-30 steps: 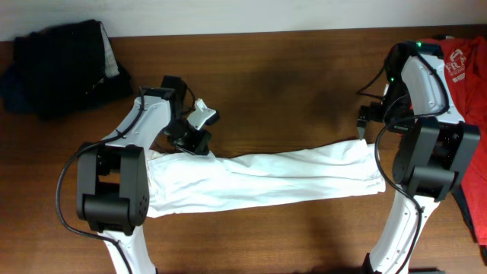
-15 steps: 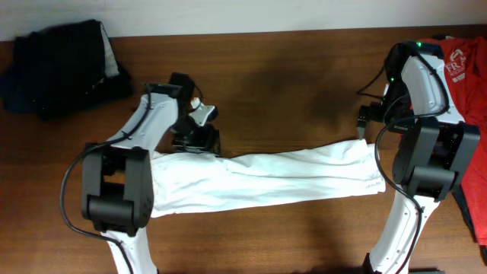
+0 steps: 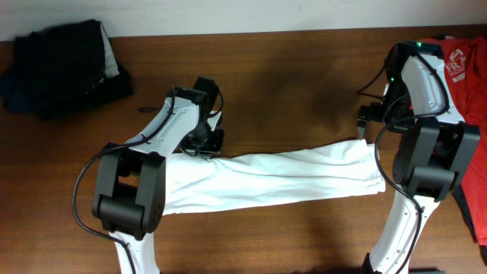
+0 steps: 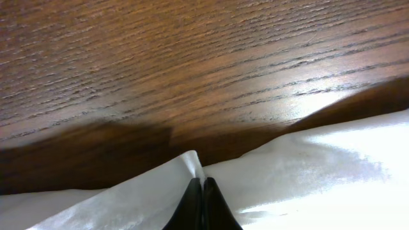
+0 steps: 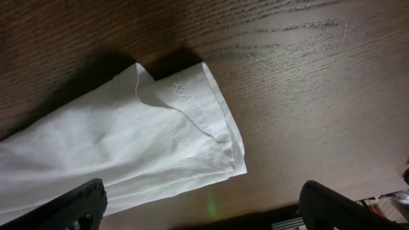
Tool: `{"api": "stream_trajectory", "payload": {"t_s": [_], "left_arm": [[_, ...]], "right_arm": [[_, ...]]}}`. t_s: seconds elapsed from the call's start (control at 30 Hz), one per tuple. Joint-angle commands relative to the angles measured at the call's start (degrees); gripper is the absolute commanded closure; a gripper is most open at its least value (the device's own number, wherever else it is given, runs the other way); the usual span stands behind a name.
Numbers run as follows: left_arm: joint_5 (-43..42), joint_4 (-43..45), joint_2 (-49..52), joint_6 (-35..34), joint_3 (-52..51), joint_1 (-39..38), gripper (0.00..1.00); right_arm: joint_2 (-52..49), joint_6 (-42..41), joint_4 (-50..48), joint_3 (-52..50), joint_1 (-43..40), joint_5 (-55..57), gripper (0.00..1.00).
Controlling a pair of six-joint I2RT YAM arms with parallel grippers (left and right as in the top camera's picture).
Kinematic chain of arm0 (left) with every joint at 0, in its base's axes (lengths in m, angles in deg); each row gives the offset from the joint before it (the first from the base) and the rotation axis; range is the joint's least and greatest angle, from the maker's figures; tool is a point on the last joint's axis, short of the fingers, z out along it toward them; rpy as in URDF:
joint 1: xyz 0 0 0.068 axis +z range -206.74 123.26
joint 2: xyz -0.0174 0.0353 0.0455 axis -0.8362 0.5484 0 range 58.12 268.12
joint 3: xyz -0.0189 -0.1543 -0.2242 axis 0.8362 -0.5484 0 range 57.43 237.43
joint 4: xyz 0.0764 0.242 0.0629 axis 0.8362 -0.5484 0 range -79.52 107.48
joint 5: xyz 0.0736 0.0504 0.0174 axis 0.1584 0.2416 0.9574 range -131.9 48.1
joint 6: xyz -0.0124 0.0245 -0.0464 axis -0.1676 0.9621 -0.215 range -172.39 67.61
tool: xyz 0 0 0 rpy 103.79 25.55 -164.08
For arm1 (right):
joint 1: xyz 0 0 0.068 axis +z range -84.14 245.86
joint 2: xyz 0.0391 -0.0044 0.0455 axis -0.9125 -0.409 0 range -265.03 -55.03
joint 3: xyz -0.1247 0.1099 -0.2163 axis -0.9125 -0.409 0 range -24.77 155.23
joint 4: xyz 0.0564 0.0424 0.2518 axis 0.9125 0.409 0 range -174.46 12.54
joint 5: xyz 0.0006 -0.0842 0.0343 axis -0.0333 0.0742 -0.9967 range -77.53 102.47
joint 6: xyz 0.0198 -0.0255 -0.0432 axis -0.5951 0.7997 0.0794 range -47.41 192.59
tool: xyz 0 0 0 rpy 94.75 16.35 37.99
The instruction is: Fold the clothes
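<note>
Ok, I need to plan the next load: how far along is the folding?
Done: the shirt lies folded into a long strip. In hand: the left fingers, shut, seem to pinch its far edge; the right fingers hang open over its right end. Left: folding the strip shorter.

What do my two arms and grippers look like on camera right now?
The left arm and the right arm have white rounded shells, boxy black joint blocks, and thin black cables looping alongside. A small green light glows on the right arm. The left gripper and the right gripper both have black fingers.
</note>
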Motion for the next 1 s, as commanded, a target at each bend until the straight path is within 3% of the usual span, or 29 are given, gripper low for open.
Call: {"api": "stream_trajectory", "payload": {"t_s": [0.0, 0.17, 0.33, 0.47, 0.63, 0.67, 0.7, 0.77, 0.83, 0.97], "left_arm": [[1.53, -0.44, 1.16, -0.33, 2.27, 0.31, 1.0], [1.7, -8.26, 1.14, -0.11, 9.31, 0.15, 1.0], [1.7, -17.38, 1.14, -0.11, 10.75, 0.15, 0.94], [1.97, -24.61, 1.14, -0.11, 10.75, 0.15, 1.0], [3.21, -29.94, 1.16, 1.01, 10.75, 0.15, 1.0], [4.04, -27.45, 1.16, 0.98, 10.75, 0.15, 0.86], [3.87, -22.1, 1.18, 0.98, 10.73, 0.15, 0.46], [3.8, -13.94, 1.49, 0.98, 10.73, 0.15, 0.18], [0.7, -8.39, 2.67, 3.65, 10.73, 0.13, 0.18], [-1.57, -8.02, 7.39, 3.74, 10.69, -0.31, 0.21]], "right_arm": [[-0.17, -0.46, 0.13, 0.87, 0.22, -0.17, 0.0], [-0.17, -0.48, 0.63, 0.87, 0.22, -0.17, 0.0], [-0.17, -0.48, 0.66, 0.85, 0.22, -0.2, 0.0], [-0.17, -0.48, 0.68, 0.85, 0.22, -0.85, 0.0], [-0.17, -0.48, 0.63, 0.87, 0.22, -0.85, 0.0], [-0.17, -0.48, 0.61, 0.85, 0.22, -1.09, 0.0], [-0.17, -0.46, 0.59, 0.87, 0.22, -1.33, 0.0], [-0.17, -0.46, 0.59, 0.85, 0.22, -1.36, 0.0], [-0.17, -0.46, 0.57, 0.87, 0.2, -1.38, 0.0], [-0.17, -0.46, 0.17, 0.87, 0.22, -1.4, 0.0]]}}
